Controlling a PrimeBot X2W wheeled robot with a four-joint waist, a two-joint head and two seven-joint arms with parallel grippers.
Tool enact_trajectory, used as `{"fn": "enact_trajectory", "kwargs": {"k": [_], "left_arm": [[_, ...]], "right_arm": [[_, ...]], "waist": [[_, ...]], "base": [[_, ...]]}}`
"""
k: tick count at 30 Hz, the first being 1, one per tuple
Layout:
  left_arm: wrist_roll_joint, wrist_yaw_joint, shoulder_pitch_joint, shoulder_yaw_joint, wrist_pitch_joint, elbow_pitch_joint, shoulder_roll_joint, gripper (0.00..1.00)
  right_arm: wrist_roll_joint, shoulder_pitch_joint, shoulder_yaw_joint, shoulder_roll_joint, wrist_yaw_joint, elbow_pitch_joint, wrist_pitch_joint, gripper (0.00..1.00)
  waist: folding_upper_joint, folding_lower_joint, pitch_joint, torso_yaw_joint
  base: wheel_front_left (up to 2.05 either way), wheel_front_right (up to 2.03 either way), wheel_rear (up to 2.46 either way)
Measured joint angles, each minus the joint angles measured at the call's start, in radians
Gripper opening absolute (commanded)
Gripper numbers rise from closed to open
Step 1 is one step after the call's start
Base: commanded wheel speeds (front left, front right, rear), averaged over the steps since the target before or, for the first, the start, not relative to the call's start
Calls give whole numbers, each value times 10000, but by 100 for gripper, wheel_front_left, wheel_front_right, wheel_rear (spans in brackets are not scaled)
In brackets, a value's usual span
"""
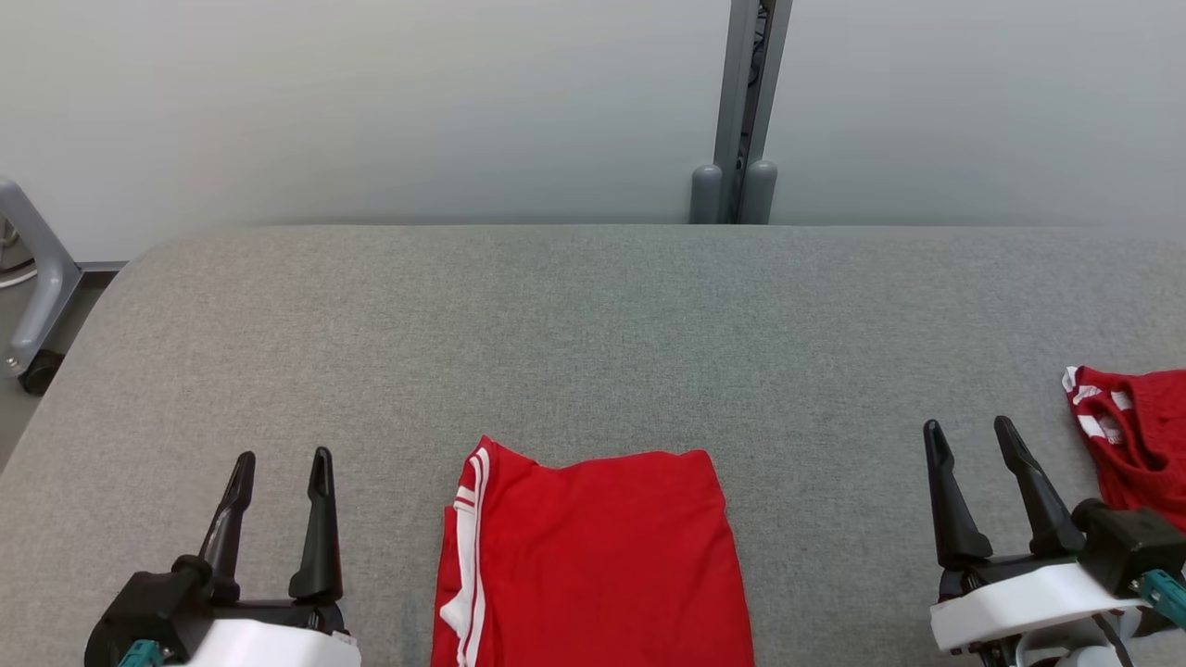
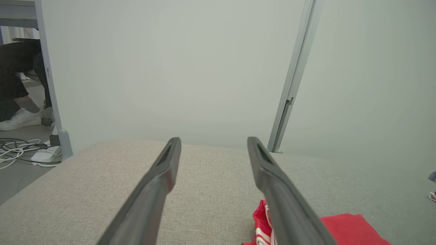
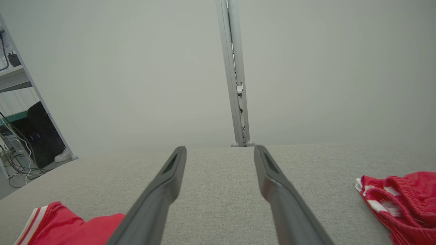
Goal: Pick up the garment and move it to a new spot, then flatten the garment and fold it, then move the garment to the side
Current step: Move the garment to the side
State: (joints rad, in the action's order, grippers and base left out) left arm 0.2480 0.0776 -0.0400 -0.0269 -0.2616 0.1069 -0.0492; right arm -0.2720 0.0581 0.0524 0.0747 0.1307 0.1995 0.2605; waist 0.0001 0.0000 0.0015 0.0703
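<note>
Two grippers sit low in the head view, the left gripper (image 1: 283,459) at the lower left and the right gripper (image 1: 969,428) at the lower right. Both are spread wide with nothing in them. Between them, at the bottom middle, lies the folded red garment (image 1: 593,556) (white stripes down its left edge). It looks soft, light and floppy, so I would pinch both side edges at once. Crumpled red shorts (image 1: 1130,435) lie far right. Underneath is a grey padded table (image 1: 593,324), with a pale wall (image 1: 371,111) behind.
</note>
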Motion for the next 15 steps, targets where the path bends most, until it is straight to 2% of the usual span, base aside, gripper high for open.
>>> {"fn": "enact_trajectory", "kwargs": {"k": [11,15], "left_arm": [[0,6,-114,75,0,82,2,100],[-2,8,-114,48,0,105,0,100]], "right_arm": [[77,-63,-63,-75,0,25,0,100],[-418,-21,414,-107,0,477,-176,100]], "waist": [[0,1,-45,31],[0,1,-39,60]], "base": [[0,0,0],[0,0,0]]}}
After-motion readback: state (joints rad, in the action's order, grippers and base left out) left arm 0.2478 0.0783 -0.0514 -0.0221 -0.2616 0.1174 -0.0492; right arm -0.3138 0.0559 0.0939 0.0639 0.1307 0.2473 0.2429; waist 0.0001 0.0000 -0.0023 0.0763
